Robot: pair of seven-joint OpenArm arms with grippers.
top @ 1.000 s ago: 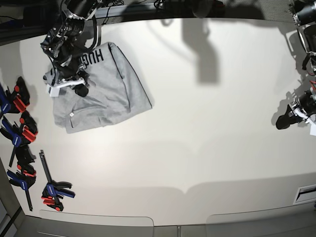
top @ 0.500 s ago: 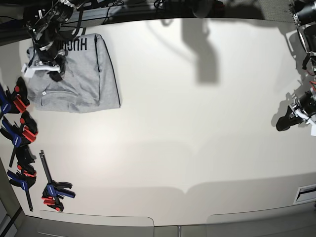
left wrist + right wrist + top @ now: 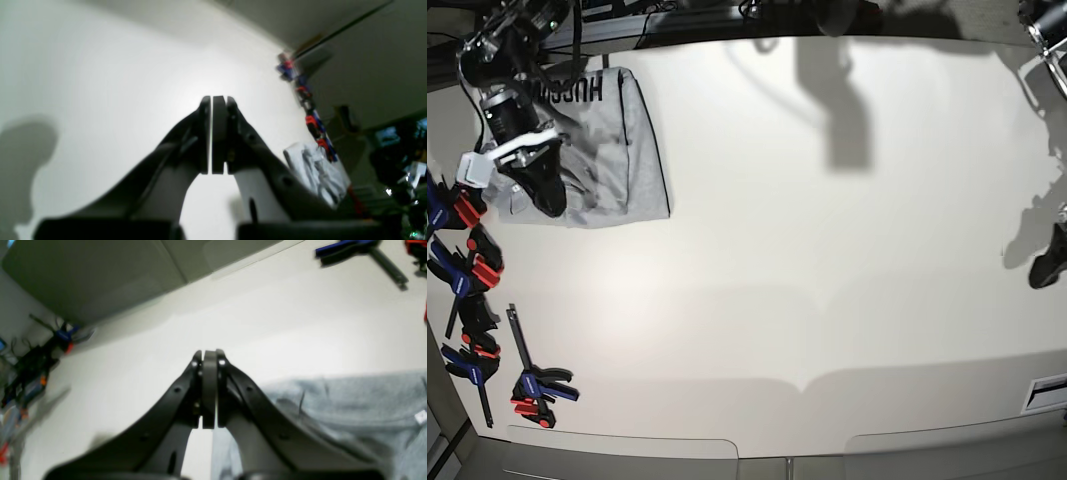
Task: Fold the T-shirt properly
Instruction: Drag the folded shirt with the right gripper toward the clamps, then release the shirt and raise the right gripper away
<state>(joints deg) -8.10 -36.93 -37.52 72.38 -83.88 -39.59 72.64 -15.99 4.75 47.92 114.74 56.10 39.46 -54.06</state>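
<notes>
The T-shirt (image 3: 605, 140) lies folded at the far corner of the table (image 3: 827, 250), lettering partly visible along its far edge. The right tool (image 3: 547, 196) sits over the shirt's near edge, jaws pressed together, holding nothing. The left tool (image 3: 212, 140) is likewise closed and empty, well apart.

Heather-grey T-shirt (image 3: 617, 150) — black lettering — white table (image 3: 827, 250).
</notes>
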